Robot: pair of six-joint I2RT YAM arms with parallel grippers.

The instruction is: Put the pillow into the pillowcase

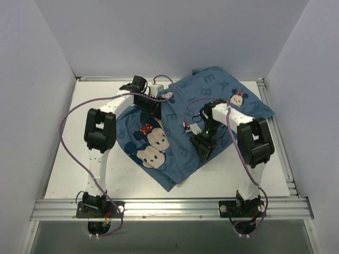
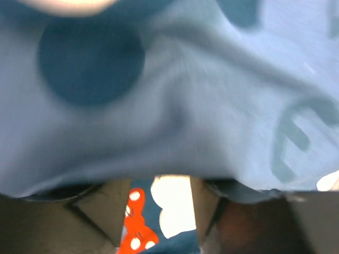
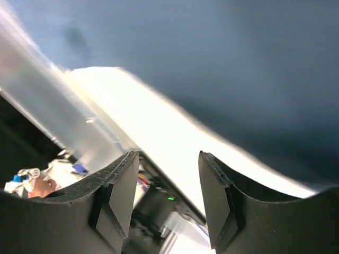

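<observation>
The blue pillowcase (image 1: 197,91) with mouse faces and red bows lies rumpled across the middle of the table. No pillow shows in any view. My left gripper (image 1: 154,103) is at the cloth's far left part. In the left wrist view the pillowcase (image 2: 185,106) drapes over the fingertips, and the left gripper (image 2: 160,182) has its fingers apart, with a red bow print showing through the gap. My right gripper (image 1: 204,151) hangs over the cloth's near right part. In the right wrist view it (image 3: 168,159) is open and empty, with dark blue cloth (image 3: 238,63) above it.
The white table (image 1: 69,159) is walled on three sides. An aluminium rail (image 1: 169,207) runs along the near edge and holds both arm bases. Purple cables (image 1: 66,127) loop beside each arm.
</observation>
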